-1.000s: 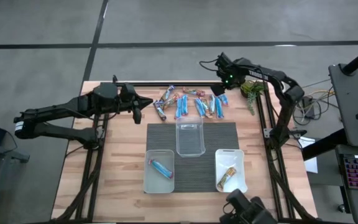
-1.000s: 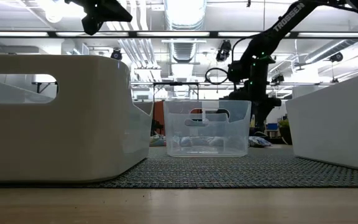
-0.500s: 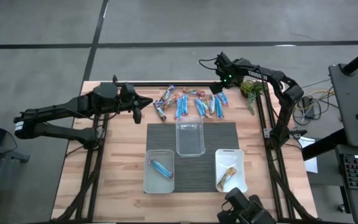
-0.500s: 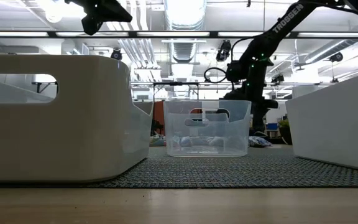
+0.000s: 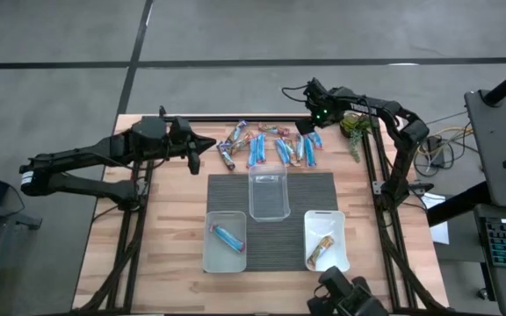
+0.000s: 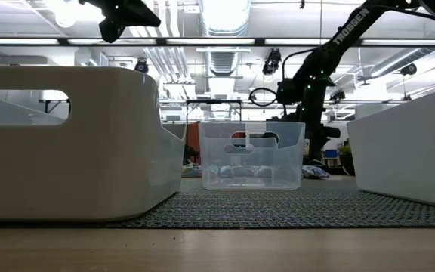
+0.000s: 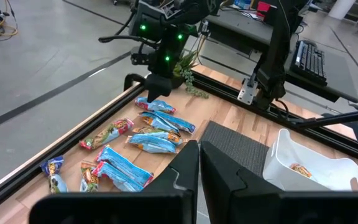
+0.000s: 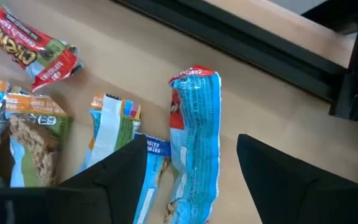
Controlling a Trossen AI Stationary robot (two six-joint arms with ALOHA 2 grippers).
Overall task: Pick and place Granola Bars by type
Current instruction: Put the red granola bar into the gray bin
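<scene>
Glossy foil-wrapped Granola Bars [image 5: 275,145] on pale wood table [image 5: 165,228], ribbed grey mat [image 5: 314,189], translucent plastic tubs [image 5: 269,193].

Mostly blue wrapped Granola Bars [image 5: 271,146] flat in a scattered row

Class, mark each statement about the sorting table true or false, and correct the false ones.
1. The right gripper is open over a blue bar. True.
2. The left gripper is open. False: it is shut.
3. The middle tub holds three bars. False: no bars show in it.
4. The right tub holds a tan bar. True.
5. The left tub holds a blue bar. True.
</scene>
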